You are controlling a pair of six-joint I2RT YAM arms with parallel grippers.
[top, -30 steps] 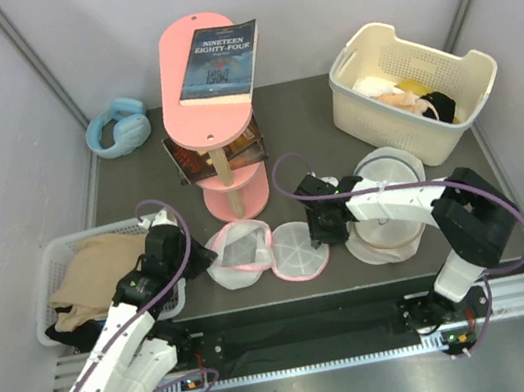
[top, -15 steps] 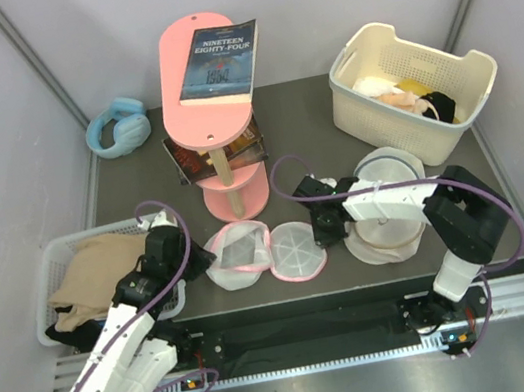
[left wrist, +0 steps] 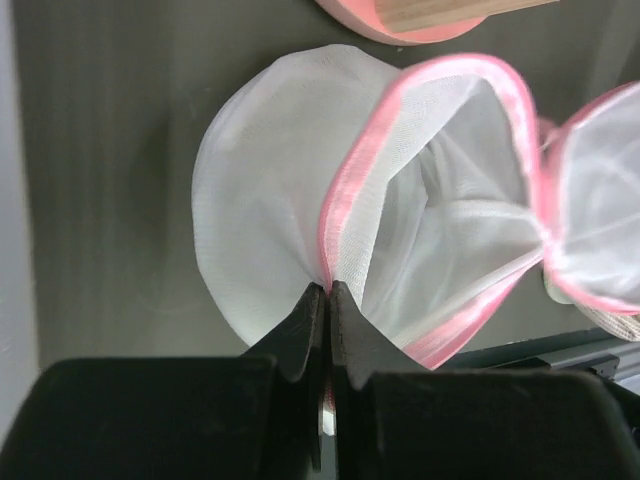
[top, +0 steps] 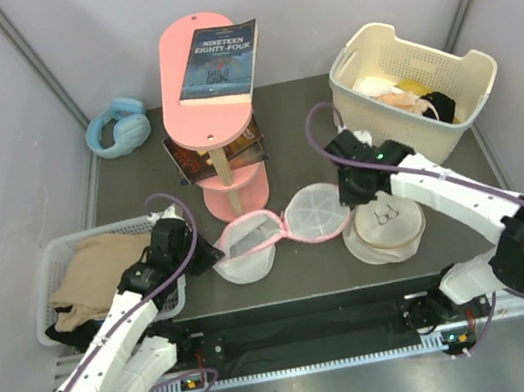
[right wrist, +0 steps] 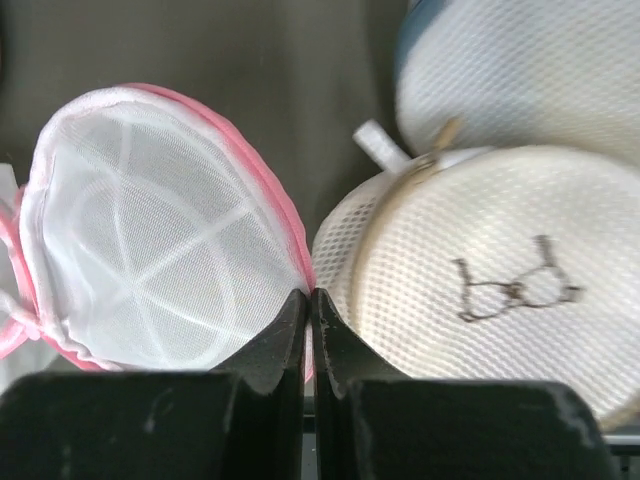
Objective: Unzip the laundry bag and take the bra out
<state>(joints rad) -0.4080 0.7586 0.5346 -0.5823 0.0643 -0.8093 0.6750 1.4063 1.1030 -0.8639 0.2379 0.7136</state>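
The laundry bag (top: pixel 246 258) is white mesh with pink trim and sits at the front middle of the table. My left gripper (top: pixel 209 256) is shut on its pink rim at the left side, which also shows in the left wrist view (left wrist: pixel 328 290). The bag's mouth (left wrist: pixel 450 190) gapes open there, showing only white mesh inside. My right gripper (top: pixel 347 195) is shut on the pink edge of the bag's round lid (top: pixel 315 210), held up and to the right. The right wrist view shows that lid (right wrist: pixel 150 250) pinched between my right gripper's (right wrist: pixel 308 296) closed jaws. No bra shows.
A white mesh bag with beige rim and bra icon (top: pixel 386 225) lies just right of the lid, also in the right wrist view (right wrist: pixel 500 300). Pink stand with a book (top: pixel 210 73) behind; blue headphones (top: pixel 118 128) far left; cream basket (top: pixel 450 112) far right; white tray (top: pixel 53 263) of clothes left.
My right gripper has pulled the lid up and to the right, away from the bag body, so the mouth stands wider open. My left gripper has kept its hold on the rim.
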